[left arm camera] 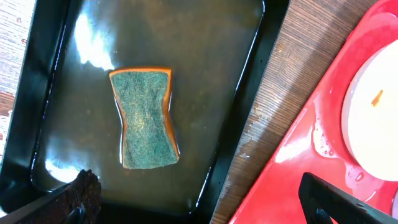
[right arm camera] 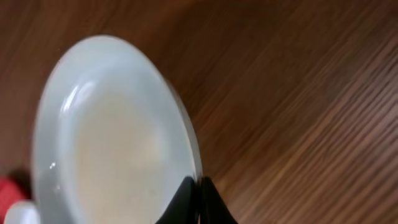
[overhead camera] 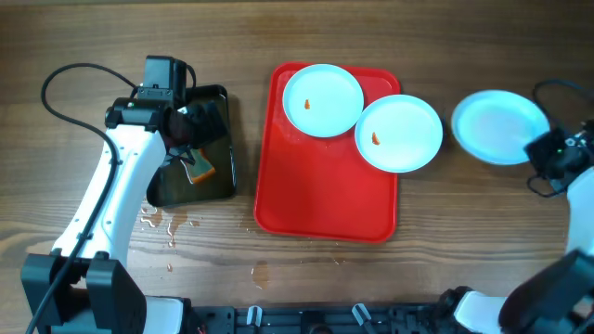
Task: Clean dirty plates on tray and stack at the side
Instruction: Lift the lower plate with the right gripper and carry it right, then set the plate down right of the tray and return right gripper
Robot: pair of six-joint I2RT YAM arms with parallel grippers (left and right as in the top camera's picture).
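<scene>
Two pale plates lie on the red tray (overhead camera: 316, 195): one at its far left (overhead camera: 322, 100), one overhanging its right edge (overhead camera: 399, 133), each with an orange smear. A third plate (overhead camera: 499, 126) is off the tray to the right, over the table, with no smear showing. My right gripper (overhead camera: 543, 148) is shut on its rim; the right wrist view shows the fingers (right arm camera: 200, 186) pinching the plate's edge (right arm camera: 112, 137). My left gripper (overhead camera: 186, 130) is open and empty above a green-topped sponge (left arm camera: 145, 118). Its fingers (left arm camera: 194, 186) hover over the black tray.
The sponge (overhead camera: 200, 167) lies in a wet black tray (overhead camera: 221, 176) left of the red tray. Water drops (overhead camera: 167, 223) lie on the wooden table in front of it. The red tray (left arm camera: 292, 168) and a smeared plate (left arm camera: 379, 124) show in the left wrist view.
</scene>
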